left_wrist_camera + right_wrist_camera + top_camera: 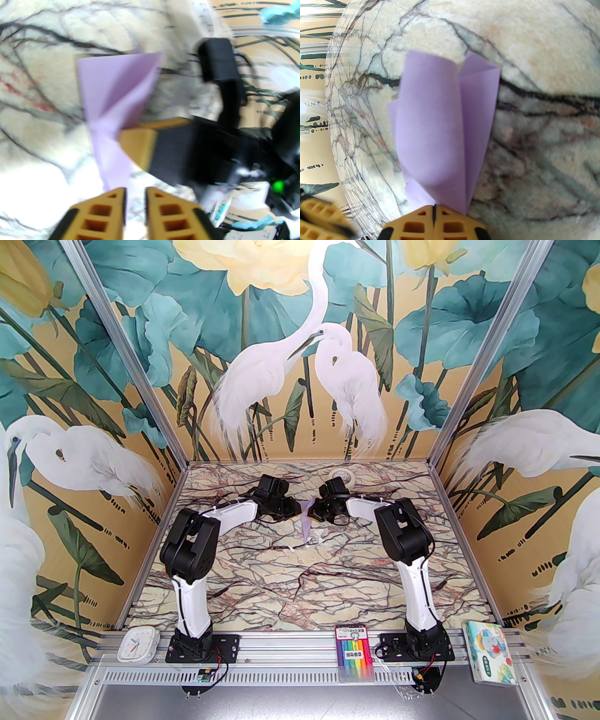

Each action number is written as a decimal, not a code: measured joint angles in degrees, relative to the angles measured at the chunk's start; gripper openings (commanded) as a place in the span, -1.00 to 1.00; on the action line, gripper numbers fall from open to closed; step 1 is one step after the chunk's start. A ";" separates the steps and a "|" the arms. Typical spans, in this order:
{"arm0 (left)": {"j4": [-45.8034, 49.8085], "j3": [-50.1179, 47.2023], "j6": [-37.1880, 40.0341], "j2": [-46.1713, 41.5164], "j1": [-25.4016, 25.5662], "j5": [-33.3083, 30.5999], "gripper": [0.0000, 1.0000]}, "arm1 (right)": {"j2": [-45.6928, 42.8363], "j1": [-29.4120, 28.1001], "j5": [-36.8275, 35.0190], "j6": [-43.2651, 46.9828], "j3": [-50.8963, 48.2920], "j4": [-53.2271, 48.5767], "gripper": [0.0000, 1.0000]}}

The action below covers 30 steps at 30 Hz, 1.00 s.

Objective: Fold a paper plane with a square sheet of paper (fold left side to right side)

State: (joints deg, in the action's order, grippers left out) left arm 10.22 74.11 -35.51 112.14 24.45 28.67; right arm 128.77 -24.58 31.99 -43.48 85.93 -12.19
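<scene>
The square sheet of paper stands folded into a pale lavender paper plane (307, 521), held off the marble table (300, 587) between the two arms at mid-table. My right gripper (315, 514) is shut on its narrow end; in the right wrist view the orange fingertips (421, 214) pinch the folds while the paper plane (440, 129) fans out ahead. My left gripper (135, 192) faces it from the left. Its jaws stand slightly apart, with the tip of the paper plane (112, 93) reaching down beside the left fingertip. The right gripper's orange finger (138, 145) sits against the paper.
A white tape roll (341, 474) lies at the table's back, just behind the right gripper. On the front rail sit a white clock (137, 644), a marker pack (355, 652) and a colourful tissue pack (487, 651). Painted walls close in three sides.
</scene>
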 measured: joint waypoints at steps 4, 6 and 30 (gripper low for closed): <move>-3.80 -3.98 -3.15 0.15 2.40 1.03 -0.72 | -0.02 -0.02 0.02 0.00 -0.15 0.31 -1.00; -5.05 -5.31 -4.63 0.76 3.39 1.70 -0.73 | -0.07 -0.04 0.04 0.00 -0.35 0.66 -1.00; -13.35 -10.97 -12.59 4.31 4.52 2.56 -0.90 | -0.33 -0.20 0.00 0.00 -1.31 2.40 -1.00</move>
State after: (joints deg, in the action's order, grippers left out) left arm -3.14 63.13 -48.10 116.44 28.97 31.22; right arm 128.44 -24.77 31.99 -43.48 84.62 -9.78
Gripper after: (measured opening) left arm 0.075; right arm 0.039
